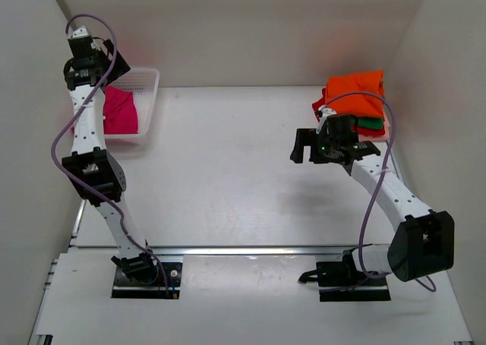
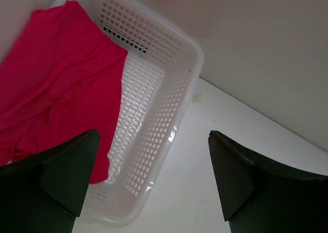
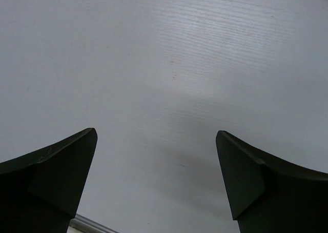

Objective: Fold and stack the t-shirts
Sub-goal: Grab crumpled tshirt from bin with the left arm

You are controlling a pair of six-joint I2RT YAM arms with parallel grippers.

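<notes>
At the near edge of the white table [image 1: 228, 178], two arms rise from their bolted bases, one shirt short of finishing a fold-and-stack job.

Nearest, the right gripper [image 3: 156, 133] hangs low over bare tabletop, fingers spread wide and holding nothing. It sits just in front of the stack and points toward the open middle of the table. That pose probably keeps it clear of the finished pile and ready over the folding space.

Just beyond it, by the right wall, the folded shirts lie in one pile. The orange t-shirt [image 1: 355, 87] is on top, a strip of the green t-shirt [image 1: 370, 121] shows beneath it, and a red edge peeks out at the left. The lowest layers are too small to tell apart. Tucked away at that side, the pile leaves the centre free for work.

Farthest back, at the left wall, the left gripper [image 2: 152, 135] hovers above the white mesh basket [image 2: 197, 58], fingers wide apart and empty. The magenta-pink t-shirt [image 2: 56, 79] lies crumpled inside, draped against the basket's left side and apparently the last garment unfolded. The left wrist view looks down past both fingertips into the basket, which suggests the arm is lining up to reach in.
</notes>
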